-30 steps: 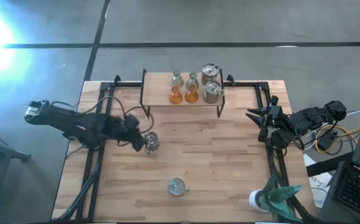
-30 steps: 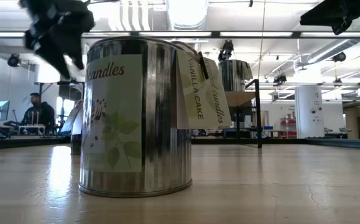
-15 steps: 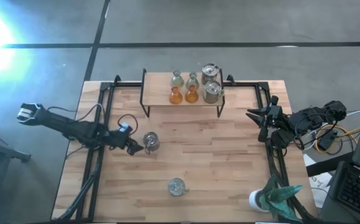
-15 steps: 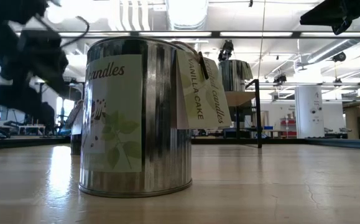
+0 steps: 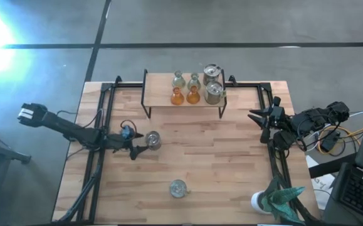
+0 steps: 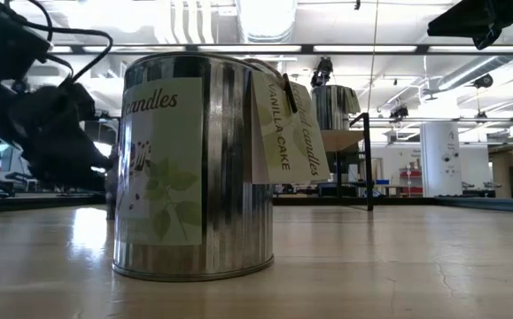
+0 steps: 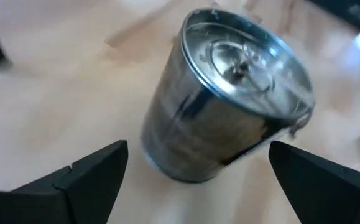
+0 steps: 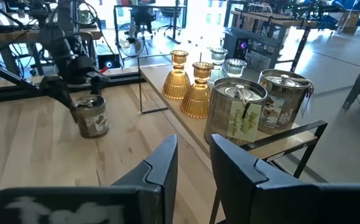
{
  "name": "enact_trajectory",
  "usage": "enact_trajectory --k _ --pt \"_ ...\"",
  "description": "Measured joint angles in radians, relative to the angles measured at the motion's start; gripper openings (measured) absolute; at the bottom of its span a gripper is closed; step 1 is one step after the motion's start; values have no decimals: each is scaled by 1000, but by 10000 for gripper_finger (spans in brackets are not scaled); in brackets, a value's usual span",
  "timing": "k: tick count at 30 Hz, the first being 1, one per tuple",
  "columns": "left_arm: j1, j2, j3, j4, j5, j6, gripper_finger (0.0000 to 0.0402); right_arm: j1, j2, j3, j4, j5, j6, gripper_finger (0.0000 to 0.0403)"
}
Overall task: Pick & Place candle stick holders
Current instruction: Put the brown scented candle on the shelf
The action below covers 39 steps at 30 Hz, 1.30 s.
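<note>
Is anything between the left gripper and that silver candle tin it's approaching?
Nothing visible. The left gripper is open and its fingers flank the silver candle tin, with only bare table between. The tin stands alone mid-table.

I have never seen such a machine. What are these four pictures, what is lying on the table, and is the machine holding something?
It is a robot with two dark arms at a wooden table. One picture looks straight down from above, one looks level across the table top, and two come from cameras on the arms' wrists.

The left gripper is low, with open fingers on either side of a silvery tin candle holder, which it is not gripping. The right gripper waits at the table's right edge, holding nothing.

A second tin stands near the front. On the small raised shelf at the back stand two more tins, two amber holders and two pale green ones. A potted plant stands at the front right corner.
</note>
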Motion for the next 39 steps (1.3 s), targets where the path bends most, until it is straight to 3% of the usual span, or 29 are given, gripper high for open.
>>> enact_trajectory --k 5,13,24,30,39 --pt "0 52 -1 35 -37 170 392 0 0 0 0 0 0 88" --pt "0 169 -1 196 -9 285 394 0 0 0 0 0 0 71" --pt "0 361 2 430 -8 320 395 0 0 0 0 0 0 66" --pt "0 460 28 558 41 396 394 0 0 0 0 0 0 78" --pt "16 616 104 600 115 500 394 0 0 0 0 0 0 91"
